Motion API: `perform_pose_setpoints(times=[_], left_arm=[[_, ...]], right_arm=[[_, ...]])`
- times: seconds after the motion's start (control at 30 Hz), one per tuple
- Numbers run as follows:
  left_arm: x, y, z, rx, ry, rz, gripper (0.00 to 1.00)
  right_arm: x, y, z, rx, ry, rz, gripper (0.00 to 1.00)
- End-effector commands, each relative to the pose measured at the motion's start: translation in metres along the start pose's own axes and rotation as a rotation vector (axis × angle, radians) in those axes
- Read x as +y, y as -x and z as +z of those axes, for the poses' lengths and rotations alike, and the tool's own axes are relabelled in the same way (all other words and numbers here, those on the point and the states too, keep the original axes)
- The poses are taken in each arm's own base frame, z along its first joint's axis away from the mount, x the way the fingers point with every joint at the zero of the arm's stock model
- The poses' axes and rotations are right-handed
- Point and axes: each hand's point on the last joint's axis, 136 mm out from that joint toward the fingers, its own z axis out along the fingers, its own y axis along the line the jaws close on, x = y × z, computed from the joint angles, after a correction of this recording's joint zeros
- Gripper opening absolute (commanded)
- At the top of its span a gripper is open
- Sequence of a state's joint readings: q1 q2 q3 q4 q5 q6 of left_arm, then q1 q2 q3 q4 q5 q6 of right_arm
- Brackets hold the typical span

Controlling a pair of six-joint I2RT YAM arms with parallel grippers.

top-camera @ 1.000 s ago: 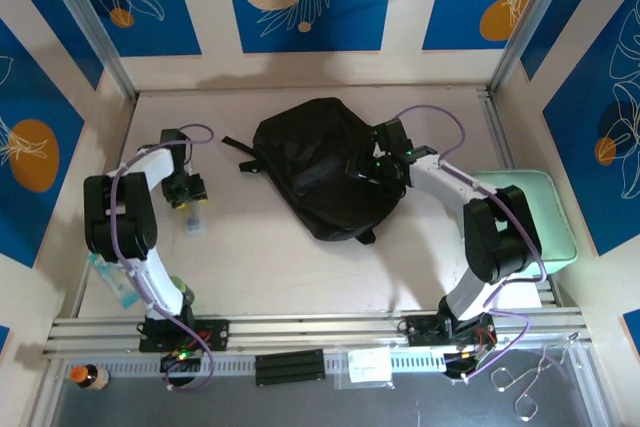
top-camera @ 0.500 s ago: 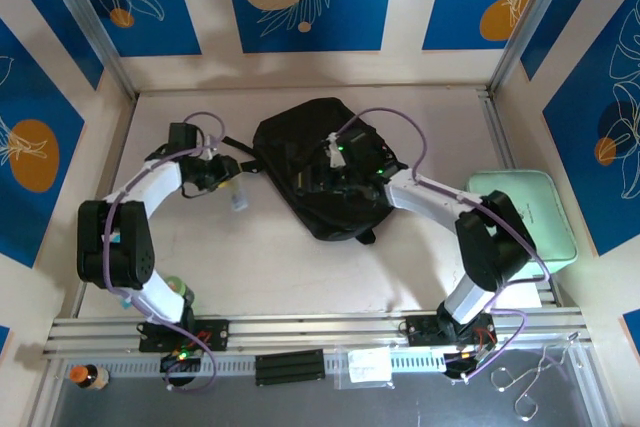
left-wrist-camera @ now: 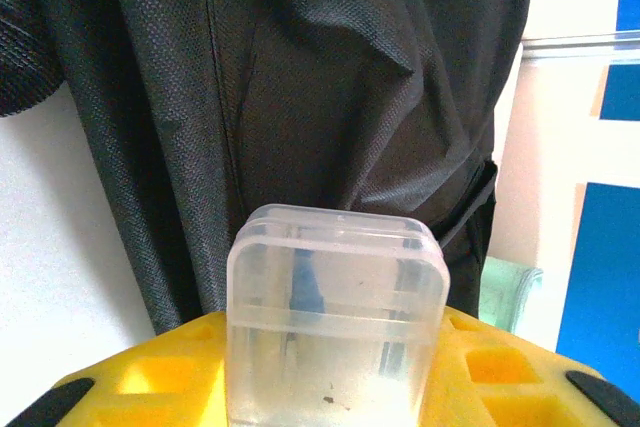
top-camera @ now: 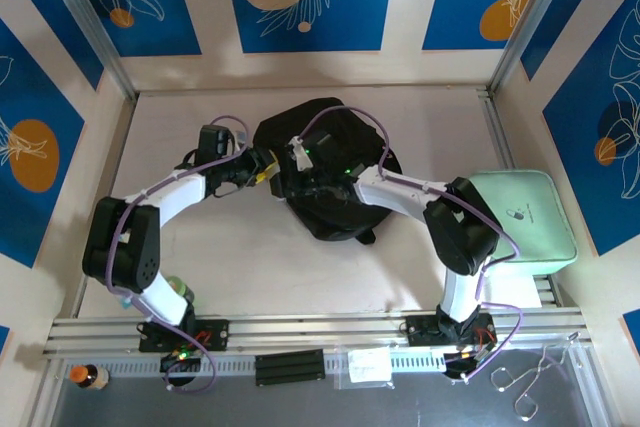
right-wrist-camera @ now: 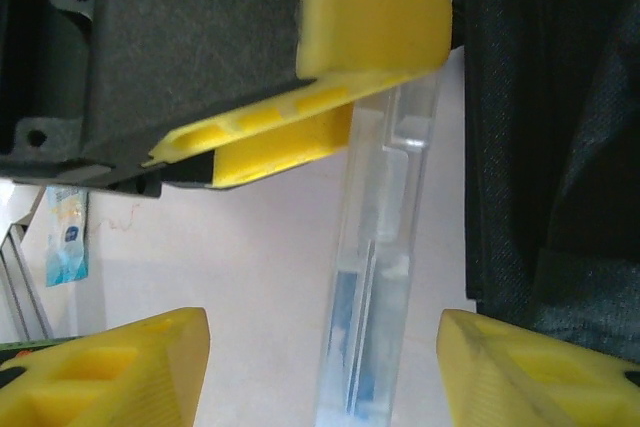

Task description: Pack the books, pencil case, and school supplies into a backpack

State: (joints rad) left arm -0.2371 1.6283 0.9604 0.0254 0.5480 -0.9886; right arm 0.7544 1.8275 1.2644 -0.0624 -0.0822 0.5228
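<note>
My left end effector point(top-camera: 260, 173) is clamped at a middling width on a small clear case point(left-wrist-camera: 335, 327), which stands upright between the yellow fingers point(left-wrist-camera: 150, 382). The backpack point(top-camera: 335, 192) is directly ahead of it and very near, a wall of black fabric just beyond the case's top edge. My right end effector point(top-camera: 299, 159) hangs just past the left one with its jaws standing wide and nothing between them. From its wrist camera the case is straight ahead and the backpack fabric lies off to one side.

By my reckoning the task is mid-way at best. This case is at the backpack's edge but not yet inside. I see no opening in the fabric ahead of either end effector, so I cannot say the mouth is ready to take it.

As for containers, the clear case holds something thin and blue, too blurred through the plastic to name. The backpack is slumped on the worktop point(top-camera: 250, 257) and I cannot tell what it holds, books included. The mint green box point(top-camera: 525, 217), well off to the outer side of the right end effector, shows me its top face and none of its contents – left to do, I judge, is finding the opening and dropping the case in
</note>
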Motion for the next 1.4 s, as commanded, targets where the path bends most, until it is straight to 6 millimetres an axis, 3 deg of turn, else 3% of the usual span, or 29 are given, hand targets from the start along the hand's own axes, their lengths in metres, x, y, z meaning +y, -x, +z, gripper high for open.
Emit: perform_pose_setpoints(times=[0.0, 0.1, 0.33, 0.47, 0.53, 0.6, 0.73, 0.93, 1.17, 1.37], left_arm=[[-0.016, 0.005, 0.003, 0.001, -0.056, -0.008, 0.33], [-0.014, 0.005, 0.005, 0.001, -0.051, -0.012, 0.33], [-0.015, 0.007, 0.008, 0.001, -0.058, -0.021, 0.33], [-0.016, 0.008, 0.007, -0.005, -0.059, -0.024, 0.33], [-0.013, 0.01, 0.006, -0.022, -0.043, -0.026, 0.37], [-0.008, 0.016, 0.001, -0.052, -0.022, -0.025, 0.47], [-0.006, 0.029, -0.011, -0.112, -0.004, 0.022, 0.65], [-0.018, 0.03, -0.017, -0.117, 0.073, 0.221, 0.71], [-0.043, 0.0, 0.019, -0.013, 0.16, 0.463, 0.68], [-0.054, -0.016, 0.052, 0.056, 0.236, 0.618, 0.62]], right_arm=[[-0.006, 0.007, 0.004, 0.0, -0.006, 0.012, 0.54], [-0.01, 0.006, 0.006, 0.01, 0.003, 0.038, 0.47], [-0.01, 0.0, 0.014, 0.049, 0.018, 0.041, 0.41], [-0.008, 0.001, 0.014, 0.054, 0.026, 0.046, 0.3], [-0.008, 0.003, 0.011, 0.048, 0.029, 0.049, 0.21], [-0.007, 0.008, 0.005, 0.029, 0.034, 0.052, 0.17], [-0.008, 0.019, -0.019, -0.026, 0.038, 0.061, 0.16], [-0.036, 0.03, -0.073, -0.116, -0.007, 0.128, 0.16], [-0.093, 0.032, -0.126, -0.189, -0.12, 0.276, 0.16], [-0.119, 0.032, -0.152, -0.242, -0.15, 0.37, 0.13]])
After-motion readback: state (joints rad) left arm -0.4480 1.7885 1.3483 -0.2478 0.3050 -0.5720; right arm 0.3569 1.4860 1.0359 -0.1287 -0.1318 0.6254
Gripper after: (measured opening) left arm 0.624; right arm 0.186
